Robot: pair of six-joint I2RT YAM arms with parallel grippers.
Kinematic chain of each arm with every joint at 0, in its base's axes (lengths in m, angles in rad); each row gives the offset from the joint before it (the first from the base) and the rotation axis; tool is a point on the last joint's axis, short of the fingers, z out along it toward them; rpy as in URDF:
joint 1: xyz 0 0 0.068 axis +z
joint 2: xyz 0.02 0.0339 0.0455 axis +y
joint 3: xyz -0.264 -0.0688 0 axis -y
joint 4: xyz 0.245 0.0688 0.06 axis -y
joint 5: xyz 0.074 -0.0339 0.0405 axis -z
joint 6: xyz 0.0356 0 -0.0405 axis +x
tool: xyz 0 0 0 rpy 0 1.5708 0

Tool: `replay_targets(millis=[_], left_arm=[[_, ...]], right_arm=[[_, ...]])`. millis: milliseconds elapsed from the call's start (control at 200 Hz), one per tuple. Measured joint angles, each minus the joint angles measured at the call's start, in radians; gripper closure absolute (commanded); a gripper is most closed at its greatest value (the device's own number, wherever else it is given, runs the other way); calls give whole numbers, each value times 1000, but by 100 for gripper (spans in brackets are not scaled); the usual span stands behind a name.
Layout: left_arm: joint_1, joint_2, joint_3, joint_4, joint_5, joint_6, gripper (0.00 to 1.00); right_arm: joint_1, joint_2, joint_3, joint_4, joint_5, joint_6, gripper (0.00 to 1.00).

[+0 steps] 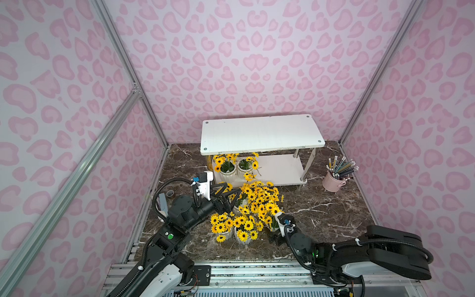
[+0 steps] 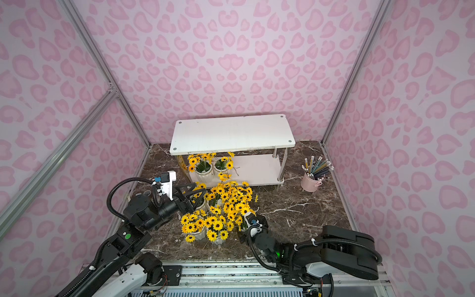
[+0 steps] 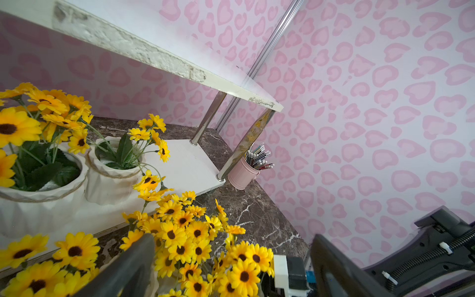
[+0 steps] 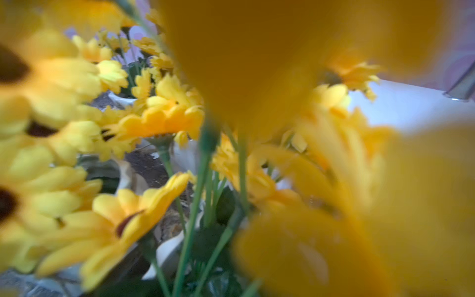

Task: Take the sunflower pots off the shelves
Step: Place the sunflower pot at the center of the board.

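Shelves (image 1: 261, 133) stand against the back edge of the surface (image 1: 321, 210); upper tier bare. Two sunflower pots (image 1: 227, 172) (image 1: 244, 168) sit on the lower tier at its left end, touching or nearly so, blooms up under the upper tier. These look like the last two to come off. The other pots stand in a dense cluster (image 1: 257, 205) mid-surface, just before the shelves' front left corner; count uncertain under the blooms. Pink pencil bucket (image 1: 334, 181) stands near the right edge, well apart. Left gripper (image 1: 232, 189) is at the cluster's back left side, fingers spread, blooms and a bit of white pot between them, nothing pinched as far as I can see. Right gripper (image 1: 273, 235) is buried in the cluster's front right side. Its fingers are hidden by petals in every view; they seem set wide, and whether a pot sits between them I cannot tell. Risks, as I judge them: backing the right gripper out may snag stems and tip a pot into its neighbours. The cluster crowds the way to the lower tier, so a reach by the left gripper may sweep blooms or knock the upper tier's edge. Lifting one shelf pot may drag the other, as the flowers interlace.
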Motion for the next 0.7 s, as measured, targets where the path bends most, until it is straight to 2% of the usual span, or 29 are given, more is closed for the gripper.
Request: replay_targets(millis=[245,545,595,655,700], left_arm=[[0,-10,7,-1,-7,14,3],[-1,-2,7,-1,-7,14,3],[-1,0,7,-1,-7,14,3],[-1,2,7,-1,-7,14,3],[-1,3,7,-1,-7,14,3]], right_arm=[[11,128,47,110,-11,18,100],[10,220,65,113,-14,63,100],[10,234,63,134,-14,64,82],[11,245,57,158,-11,64,44],[14,250,55,168,-8,65,23]])
